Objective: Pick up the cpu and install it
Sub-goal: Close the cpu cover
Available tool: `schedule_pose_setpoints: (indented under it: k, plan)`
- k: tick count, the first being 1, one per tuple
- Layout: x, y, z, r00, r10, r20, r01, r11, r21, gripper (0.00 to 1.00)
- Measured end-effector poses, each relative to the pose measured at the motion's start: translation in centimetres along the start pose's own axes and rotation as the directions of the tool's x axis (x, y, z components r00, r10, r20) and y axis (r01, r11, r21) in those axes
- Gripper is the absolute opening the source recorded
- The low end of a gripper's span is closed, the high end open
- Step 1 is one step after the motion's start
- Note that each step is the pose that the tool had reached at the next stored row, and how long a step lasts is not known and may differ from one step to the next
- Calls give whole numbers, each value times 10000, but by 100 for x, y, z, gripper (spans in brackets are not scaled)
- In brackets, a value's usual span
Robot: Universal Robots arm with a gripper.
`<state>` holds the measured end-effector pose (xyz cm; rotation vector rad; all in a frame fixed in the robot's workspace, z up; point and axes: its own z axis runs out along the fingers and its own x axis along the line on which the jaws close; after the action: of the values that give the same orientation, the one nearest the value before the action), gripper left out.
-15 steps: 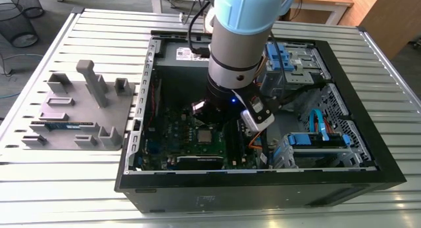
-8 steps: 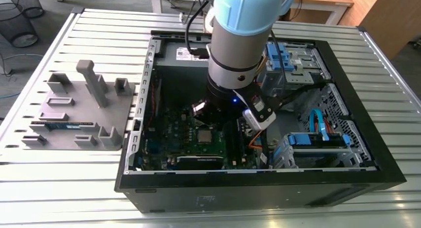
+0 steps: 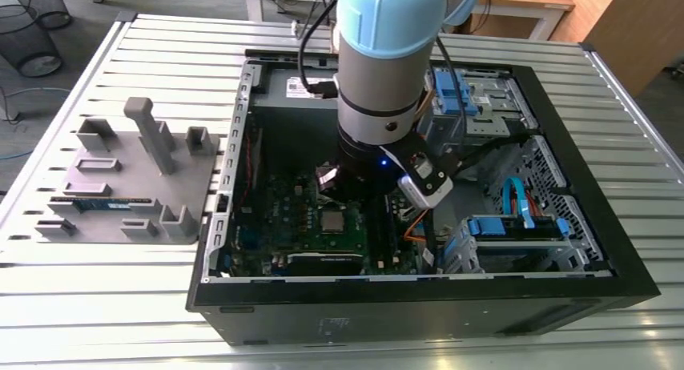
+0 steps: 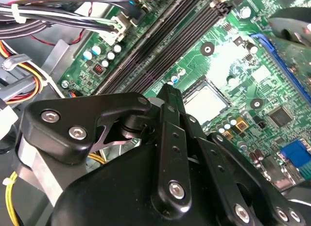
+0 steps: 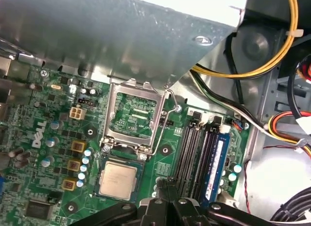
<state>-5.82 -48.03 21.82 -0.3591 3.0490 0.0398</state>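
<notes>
Install step: cpu [image 5: 118,180] lies seated in its socket on the motherboard [image 5: 48,187], hold-down frame [image 5: 112,120] open. Gripper [image 5: 167,186] near cpu, jaws pressed together, empty. Judged: locking calls for lowering frame squarely

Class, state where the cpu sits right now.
In the first wrist view the cpu lies in its socket on the green motherboard, beside the open retention frame and the memory slots.

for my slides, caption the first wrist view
cpu lying in its socket, retention frame flipped open, gripper close beside it
</notes>
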Motion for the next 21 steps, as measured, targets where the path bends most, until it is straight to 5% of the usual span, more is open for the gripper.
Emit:
schedule_pose_setpoints:
  k: [13,21]
  plan:
    - [-48,167,24,9997,-262,6,262,9997,-17,11]
    - [-84,206,37,9985,-551,1,551,9985,-38,11]
